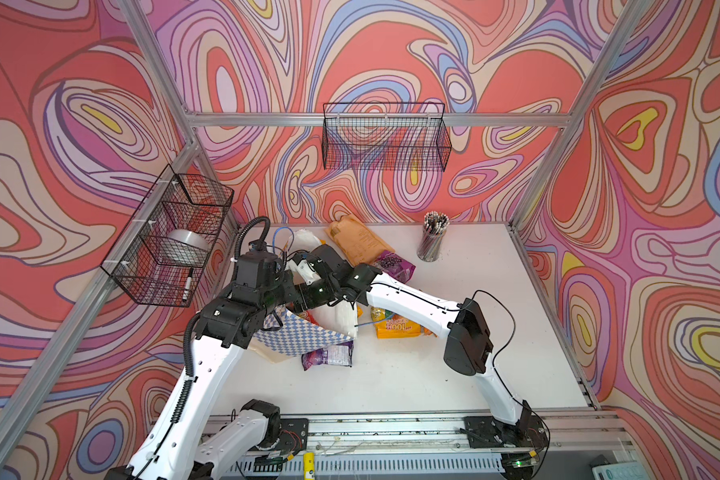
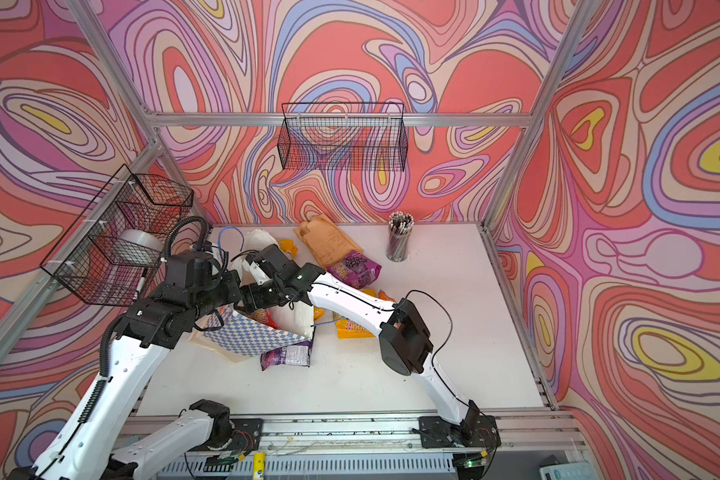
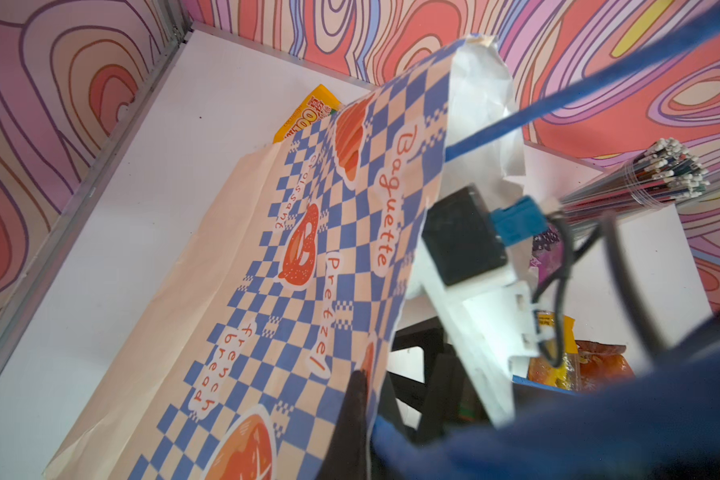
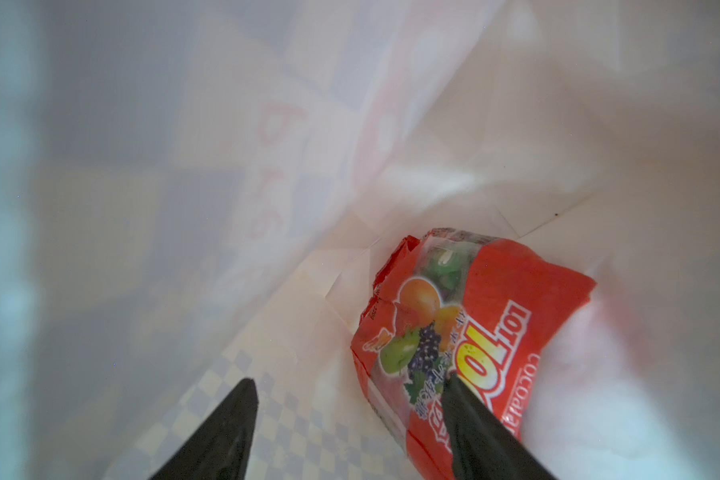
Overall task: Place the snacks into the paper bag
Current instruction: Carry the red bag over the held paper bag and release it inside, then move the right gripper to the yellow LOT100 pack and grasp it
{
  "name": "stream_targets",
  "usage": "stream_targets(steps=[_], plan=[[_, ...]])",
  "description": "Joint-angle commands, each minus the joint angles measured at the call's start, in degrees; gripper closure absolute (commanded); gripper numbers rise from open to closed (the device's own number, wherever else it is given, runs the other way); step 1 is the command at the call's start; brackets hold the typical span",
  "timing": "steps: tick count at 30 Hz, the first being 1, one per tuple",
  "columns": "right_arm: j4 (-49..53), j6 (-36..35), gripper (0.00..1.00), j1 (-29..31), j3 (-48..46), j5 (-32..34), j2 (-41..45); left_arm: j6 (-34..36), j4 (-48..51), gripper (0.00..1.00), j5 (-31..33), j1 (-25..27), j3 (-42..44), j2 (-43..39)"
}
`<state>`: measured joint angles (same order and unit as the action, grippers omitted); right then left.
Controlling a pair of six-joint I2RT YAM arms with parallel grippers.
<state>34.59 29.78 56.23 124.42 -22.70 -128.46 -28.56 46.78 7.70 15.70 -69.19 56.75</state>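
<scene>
Right gripper [image 4: 348, 380] is down inside the paper bag [image 4: 267, 199], jaws spread. The red packet [image 4: 474, 316] lies loose by one finger. I'd back straight out without snagging the wall. Further off, the left gripper [image 3: 371, 390] is pinched on the rim, and a purple packet [image 1: 328, 356] sits outside.

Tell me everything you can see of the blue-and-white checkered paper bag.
The checkered paper bag stands tilted on the white table, mouth open. Outside: blue-and-cream checks with orange bakery pictures and words like Baguette and Pretzel, above a plain cream base; inside white; a thin blue cord handle at the rim. The left gripper is shut on its rim, the open right gripper reaches inside, and a red fruit-print snack packet lies at its bottom. A purple snack packet lies at its near corner.
</scene>
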Motion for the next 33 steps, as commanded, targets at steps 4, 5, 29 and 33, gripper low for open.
stream_targets(steps=[4, 5, 29, 33], plan=[[4.8, -3.5, 0.17, -1.0, 4.4, 6.7, 8.4, -0.4, 0.1, 1.0, 2.3, 0.0, -1.7, 0.6], [5.3, -3.8, 0.16, -1.3, 4.1, 7.8, 9.7, -0.3, 0.3, 1.0, 2.6, 0.1, -1.8, 0.8], [-1.5, 10.9, 0.02, -15.3, -51.8, 23.3, 39.9, 5.9, 8.5, 1.0, 21.2, 0.1, -8.3, 2.8], [-3.7, 12.9, 0.02, -19.9, -57.1, 24.9, 39.3, 7.1, 9.2, 1.0, 22.3, 0.1, -8.6, 2.7]])
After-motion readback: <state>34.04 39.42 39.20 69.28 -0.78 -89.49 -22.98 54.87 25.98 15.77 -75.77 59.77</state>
